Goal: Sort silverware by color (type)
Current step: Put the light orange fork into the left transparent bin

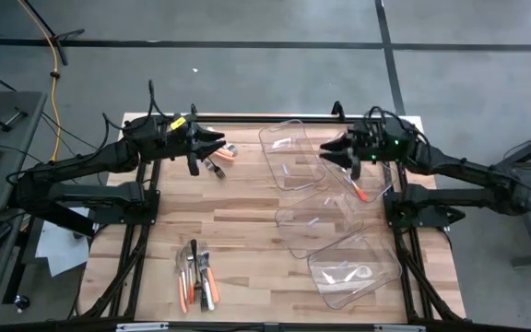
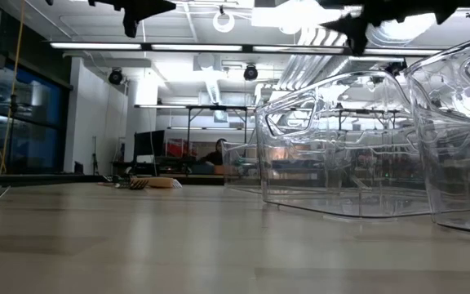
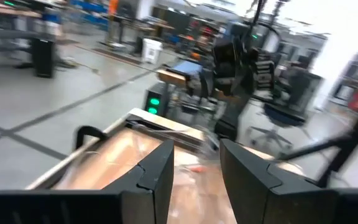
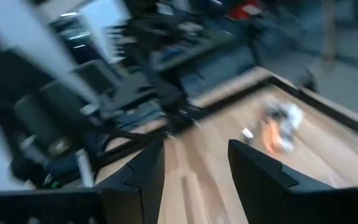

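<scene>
Several pieces of silverware with orange, white and metal handles lie in a pile (image 1: 196,277) on the table near its near edge. A smaller pile (image 1: 219,159) lies by the far edge, also visible in the right wrist view (image 4: 278,127). One orange-handled piece (image 1: 359,192) lies among the clear bins; I cannot tell whether it is inside one. My left gripper (image 1: 218,148) hovers open just left of the small pile, with nothing between its fingers (image 3: 196,152). My right gripper (image 1: 325,150) is open and raised over the far bin (image 1: 293,152), empty (image 4: 194,149).
Four clear plastic bins stand on the table's right half: far (image 1: 279,138), middle (image 1: 316,221) and near (image 1: 353,272) in a diagonal row, and one to the right of the far one. In the low view they stand on the right (image 2: 341,147). Bare wood lies at the table's centre and left (image 1: 238,221).
</scene>
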`<action>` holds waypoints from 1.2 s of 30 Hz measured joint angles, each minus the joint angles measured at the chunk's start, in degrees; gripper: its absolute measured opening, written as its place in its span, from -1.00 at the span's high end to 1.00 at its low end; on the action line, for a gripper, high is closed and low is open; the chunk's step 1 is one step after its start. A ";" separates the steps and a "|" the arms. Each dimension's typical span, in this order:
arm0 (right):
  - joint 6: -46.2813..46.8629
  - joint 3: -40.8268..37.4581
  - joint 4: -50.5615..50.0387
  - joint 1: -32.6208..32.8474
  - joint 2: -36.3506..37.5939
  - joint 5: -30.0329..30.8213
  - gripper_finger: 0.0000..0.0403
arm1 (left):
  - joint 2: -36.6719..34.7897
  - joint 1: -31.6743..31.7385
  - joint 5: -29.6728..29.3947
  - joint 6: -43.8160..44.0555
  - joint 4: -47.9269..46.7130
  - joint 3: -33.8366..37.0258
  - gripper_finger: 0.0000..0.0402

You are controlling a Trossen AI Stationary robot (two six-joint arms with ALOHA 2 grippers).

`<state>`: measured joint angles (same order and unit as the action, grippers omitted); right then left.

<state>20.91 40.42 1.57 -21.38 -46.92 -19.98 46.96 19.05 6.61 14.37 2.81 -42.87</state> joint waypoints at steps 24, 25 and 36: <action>-10.89 -0.02 6.41 6.13 -2.24 4.62 0.20 | 0.02 0.07 1.21 0.02 -0.04 0.00 0.41; -10.83 -0.02 6.40 6.13 -2.24 4.62 0.20 | 0.00 0.07 1.21 0.02 -0.13 0.00 0.41; -10.89 -0.02 6.40 6.13 -2.24 4.62 0.20 | 0.72 0.07 0.51 0.04 -3.56 0.00 0.41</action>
<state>10.02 40.40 7.97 -15.25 -49.17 -15.35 47.68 19.11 7.12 14.41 -0.75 -42.87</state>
